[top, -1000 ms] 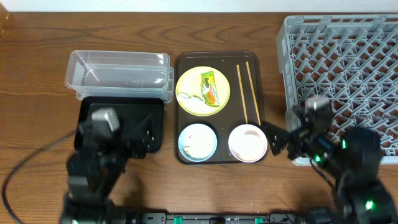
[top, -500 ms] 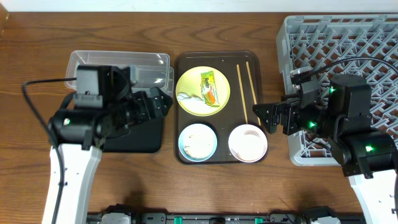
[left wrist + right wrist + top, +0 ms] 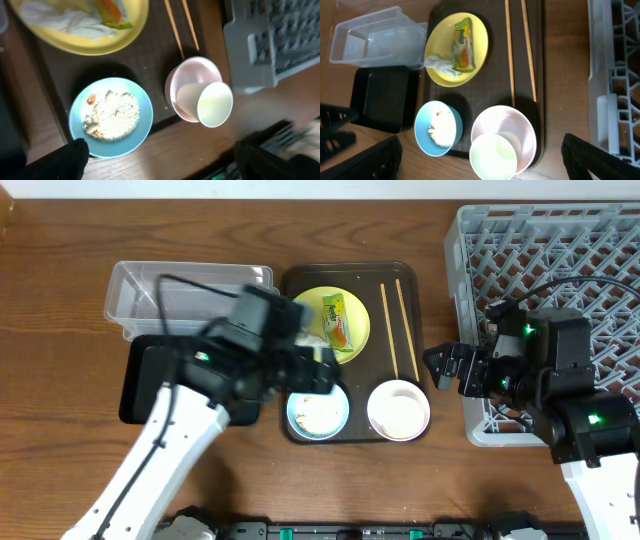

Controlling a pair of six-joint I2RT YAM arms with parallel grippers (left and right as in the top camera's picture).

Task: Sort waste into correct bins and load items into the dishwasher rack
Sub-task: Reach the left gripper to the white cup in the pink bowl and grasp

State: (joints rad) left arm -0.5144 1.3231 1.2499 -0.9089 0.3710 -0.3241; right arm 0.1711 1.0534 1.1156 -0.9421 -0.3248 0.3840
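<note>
From above, the brown serving tray (image 3: 372, 380) sits mid-desk (image 3: 60, 440). It carries the yellow plate (image 3: 358, 315) with the snack wrapper (image 3: 338, 320) on it. Two chopsticks (image 3: 400, 330) lie side by side to the right of the plate. The blue bowl (image 3: 340, 418) and white bowl (image 3: 398, 410) sit along the near edge. Left of the serving tray are the clear tub (image 3: 190, 290) and, nearer, the black tray (image 3: 140, 385). The rack (image 3: 560, 260) fills the right side. The blurred left pincer (image 3: 318, 370) hangs between plate and blue bowl. The right pincer (image 3: 442, 366) hangs between the serving tray and the rack.

In the left wrist view, the fingers (image 3: 55, 162) are spread to the bottom corners, pinching nothing. Rice (image 3: 111, 116) fills the blue bowl, and a small cup (image 3: 215, 104) lies tipped in the white bowl.

In the right wrist view, the fingers (image 3: 365, 160) are spread wide apart and empty. A crumpled white scrap (image 3: 440, 67) lies on the plate beside the wrapper.
</note>
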